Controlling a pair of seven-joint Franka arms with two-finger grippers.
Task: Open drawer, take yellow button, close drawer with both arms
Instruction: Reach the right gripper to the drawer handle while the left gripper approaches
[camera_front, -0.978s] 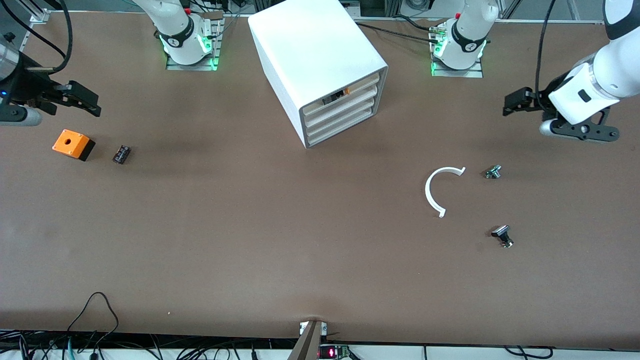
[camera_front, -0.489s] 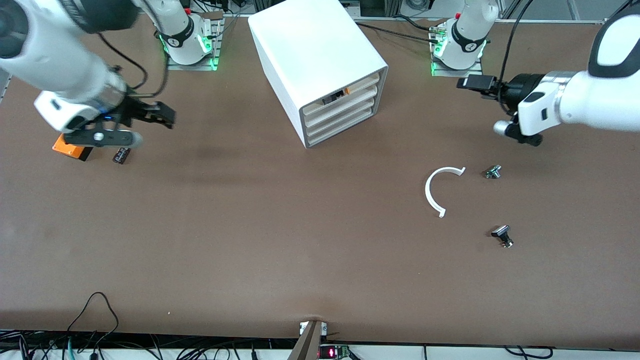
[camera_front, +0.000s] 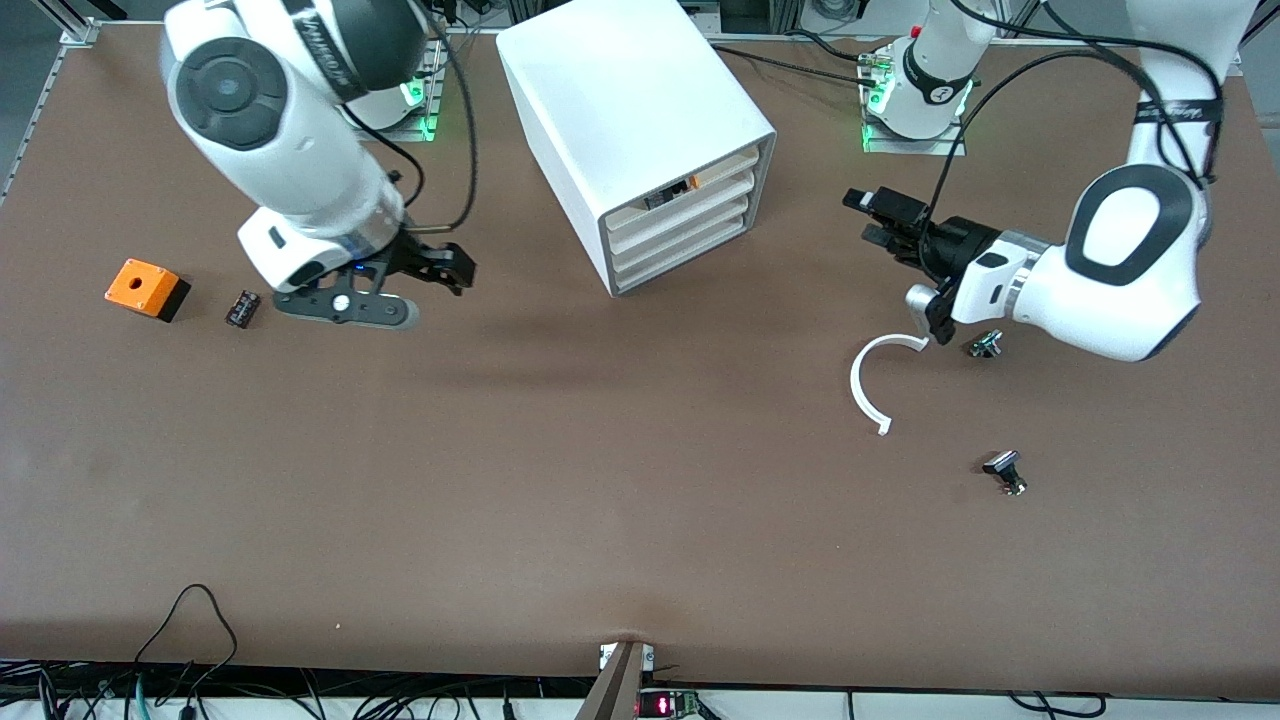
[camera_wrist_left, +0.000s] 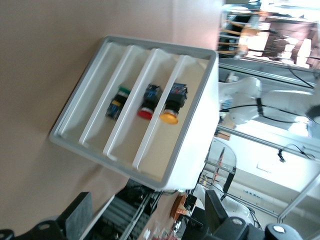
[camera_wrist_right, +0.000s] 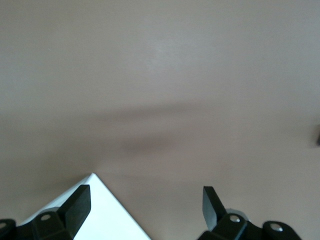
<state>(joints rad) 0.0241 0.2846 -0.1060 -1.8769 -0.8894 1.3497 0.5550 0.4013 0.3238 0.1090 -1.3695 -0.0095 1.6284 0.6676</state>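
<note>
Brown surface (camera_front: 560, 480) fills my front view, mostly bare nearest the camera. Farther up, toward the left arm's end, I see a small black-and-silver part (camera_front: 1005, 472), a white curved strip (camera_front: 868, 385) and a second small part (camera_front: 985, 344). The left gripper (camera_front: 880, 222) hangs over the surface between that strip and the cabinet (camera_front: 640, 120), jaws apart and holding nothing. The right gripper (camera_front: 448, 268) hangs over the surface toward the right arm's end, jaws also apart and empty, with a small black part (camera_front: 242, 308) and an orange box (camera_front: 146, 288) near it. I judge we're on the approach: the drawer (camera_front: 690, 177) is not yet pulled out, and through its front my left wrist view shows the button (camera_wrist_left: 171, 111) inside. Next I'd line one set of jaws up with that uppermost front edge.
</note>
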